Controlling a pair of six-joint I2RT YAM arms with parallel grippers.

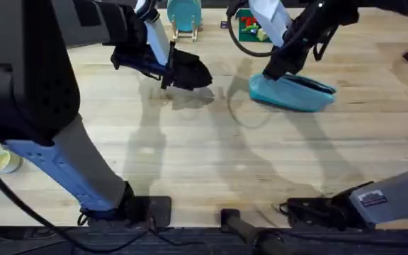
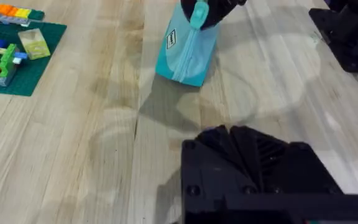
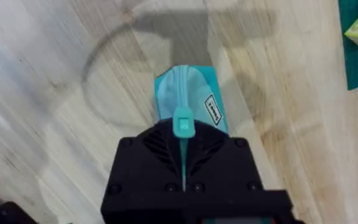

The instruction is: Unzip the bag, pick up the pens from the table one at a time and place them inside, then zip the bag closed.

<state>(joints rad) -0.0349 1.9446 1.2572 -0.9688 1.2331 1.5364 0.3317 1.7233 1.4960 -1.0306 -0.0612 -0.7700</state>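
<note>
Just right of the table's (image 1: 211,163) centre, right gripper (image 1: 278,69) pinching the bag (image 1: 296,95), zipper pull (image 3: 183,122) clear from its wrist, left gripper (image 1: 186,74) pressed together mid-table.

Bright, soft shadows, perhaps slight blur

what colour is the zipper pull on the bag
Teal, a shade deeper than the light blue bag. The zipper pull shows best in the right wrist view.

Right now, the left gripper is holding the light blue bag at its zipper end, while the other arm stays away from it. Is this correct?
Not quite: the right gripper is the one on the bag, as the overhead view shows. The right wrist view shows the zipper pull at its fingers. The left gripper is apart from it.
</note>
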